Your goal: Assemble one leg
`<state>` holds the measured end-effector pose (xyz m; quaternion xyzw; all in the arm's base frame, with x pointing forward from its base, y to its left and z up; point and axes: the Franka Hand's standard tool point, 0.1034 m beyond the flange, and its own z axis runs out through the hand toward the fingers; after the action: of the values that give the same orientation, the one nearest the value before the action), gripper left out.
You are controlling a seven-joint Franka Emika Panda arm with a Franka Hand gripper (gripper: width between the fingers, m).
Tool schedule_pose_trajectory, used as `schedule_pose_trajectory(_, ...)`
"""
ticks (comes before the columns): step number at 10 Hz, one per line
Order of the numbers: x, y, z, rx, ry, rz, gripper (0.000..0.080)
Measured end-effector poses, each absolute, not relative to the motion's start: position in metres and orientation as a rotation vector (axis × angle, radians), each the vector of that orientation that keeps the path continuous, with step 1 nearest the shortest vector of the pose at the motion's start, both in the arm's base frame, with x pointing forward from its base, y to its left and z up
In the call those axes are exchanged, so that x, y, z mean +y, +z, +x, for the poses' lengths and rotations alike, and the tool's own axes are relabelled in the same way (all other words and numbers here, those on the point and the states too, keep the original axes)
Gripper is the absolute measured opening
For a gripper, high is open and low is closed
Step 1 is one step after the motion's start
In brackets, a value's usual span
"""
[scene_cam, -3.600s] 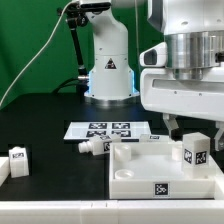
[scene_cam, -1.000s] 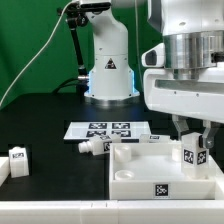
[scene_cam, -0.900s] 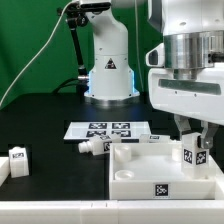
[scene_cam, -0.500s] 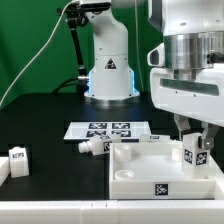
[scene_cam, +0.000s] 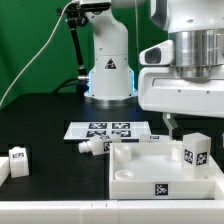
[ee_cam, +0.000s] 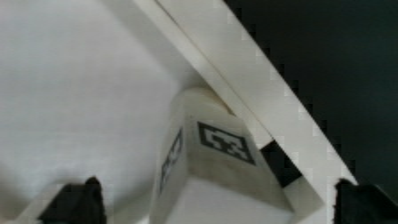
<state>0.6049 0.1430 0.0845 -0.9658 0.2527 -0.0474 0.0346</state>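
A white leg (scene_cam: 196,152) with a black-and-white tag stands upright in the corner of the big white tray-like panel (scene_cam: 135,170) at the exterior view's right. My gripper (scene_cam: 188,120) hangs just above it, open, with one finger (scene_cam: 168,125) showing beside the leg's top. In the wrist view the leg (ee_cam: 222,150) stands against the panel's rim (ee_cam: 231,70). It lies between the two dark fingertips (ee_cam: 80,200), which stand wide apart and do not touch it; the gripper (ee_cam: 214,205) is empty.
The marker board (scene_cam: 105,130) lies behind the panel. One loose leg (scene_cam: 90,146) lies beside the panel's back-left corner, another (scene_cam: 155,137) behind the panel, and two more (scene_cam: 18,156) at the exterior view's far left. The arm's base (scene_cam: 108,70) stands at the back.
Half a second ago the fingers were down around the leg. Now the gripper has risen and the leg stands free in the panel's corner.
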Motion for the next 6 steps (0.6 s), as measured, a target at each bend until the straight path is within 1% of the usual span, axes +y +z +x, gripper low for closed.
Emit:
schedule_pose_trajectory(4,0.1478,0.0832,0.605,0.213,-0.192,-3.088,0.0649)
schedule_pose_trajectory(6,0.1438,0.084,0.606,-0.019,-0.197,-3.105,0.0649)
